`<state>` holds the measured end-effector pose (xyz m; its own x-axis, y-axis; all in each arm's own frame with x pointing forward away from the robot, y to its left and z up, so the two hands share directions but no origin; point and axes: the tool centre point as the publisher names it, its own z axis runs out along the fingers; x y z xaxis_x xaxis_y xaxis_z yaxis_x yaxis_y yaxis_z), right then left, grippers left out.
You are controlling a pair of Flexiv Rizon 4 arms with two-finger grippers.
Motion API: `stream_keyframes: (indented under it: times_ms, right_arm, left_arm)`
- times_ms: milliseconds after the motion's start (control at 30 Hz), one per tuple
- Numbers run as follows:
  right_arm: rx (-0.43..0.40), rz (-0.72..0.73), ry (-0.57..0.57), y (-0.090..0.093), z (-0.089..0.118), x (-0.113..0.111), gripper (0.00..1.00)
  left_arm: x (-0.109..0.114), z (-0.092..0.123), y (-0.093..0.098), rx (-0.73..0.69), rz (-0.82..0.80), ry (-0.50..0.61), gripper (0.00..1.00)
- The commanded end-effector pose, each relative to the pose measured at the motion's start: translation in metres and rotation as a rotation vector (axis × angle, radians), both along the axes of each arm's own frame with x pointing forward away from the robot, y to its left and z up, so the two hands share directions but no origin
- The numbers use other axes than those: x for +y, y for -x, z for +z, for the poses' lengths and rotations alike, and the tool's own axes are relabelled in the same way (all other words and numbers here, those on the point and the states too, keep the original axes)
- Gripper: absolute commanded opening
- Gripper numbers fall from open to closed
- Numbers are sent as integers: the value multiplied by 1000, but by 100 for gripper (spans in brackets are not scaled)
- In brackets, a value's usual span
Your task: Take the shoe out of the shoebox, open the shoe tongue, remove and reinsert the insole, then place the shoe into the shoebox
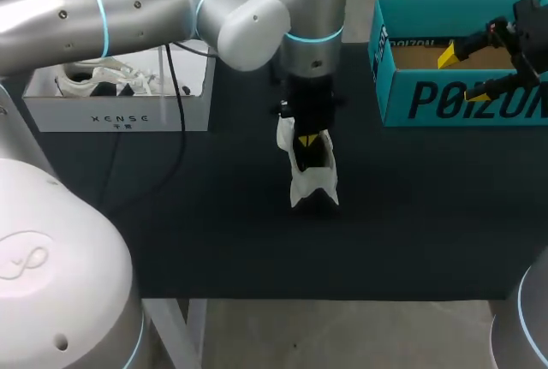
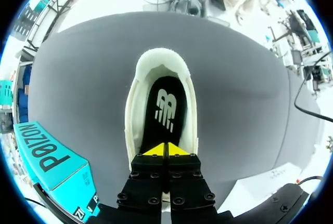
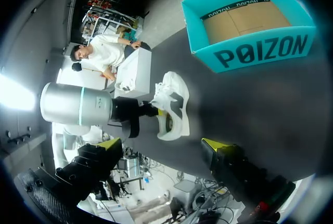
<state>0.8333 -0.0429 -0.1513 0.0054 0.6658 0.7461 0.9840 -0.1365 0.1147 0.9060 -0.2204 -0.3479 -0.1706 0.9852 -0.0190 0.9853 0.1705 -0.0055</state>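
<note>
The left pincer (image 2: 166,151) points down into the mouth of a white sneaker (image 2: 161,60). Its yellow tips are pressed together with no gap, at the near end of the black insole (image 2: 165,104). I cannot tell whether they pinch the insole's edge or only rest over it. The insole lies flat inside the sneaker and carries a white logo just ahead of the tips. Beyond it, the padded white collar curves around the far end of the opening. The sneaker sits on the black counter (image 2: 239,104), outside the shoebox.

Beside the left pincer and well apart from the sneaker stands the teal shoebox (image 2: 52,159), with large dark lettering along its side. On the pincer's other side is the corner of a white box (image 2: 270,180), which has small print on its front in the head view.

The right pincer (image 1: 462,76) hangs over the shoebox's front wall, its fingers spread wide and holding nothing. From its own wrist, the sneaker and the left arm lie ahead of its fingers. The shoebox is off to one side, its bare brown cardboard floor showing.
</note>
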Motion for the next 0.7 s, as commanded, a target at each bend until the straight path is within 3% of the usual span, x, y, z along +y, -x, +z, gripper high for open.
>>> stream_keyframes:
  times_ms: [33,67,133,200,233,700]
  right_arm:
    - [2,-1,3,-1,0,0,100]
    - [2,-1,3,-1,0,0,100]
    - [2,-1,3,-1,0,0,100]
    - [2,-1,3,-1,0,0,100]
    - [2,-1,3,-1,0,0,100]
    - [2,-1,3,-1,0,0,100]
  left_arm:
    - [12,8,4,-10,0,9,18]
    - [13,7,4,-14,3,3,26]
    - [14,5,3,-11,6,-2,27]
    - [16,3,1,-14,10,-10,40]
    - [16,3,1,-15,10,-10,42]
    - [3,-1,-2,-9,-7,32,49]
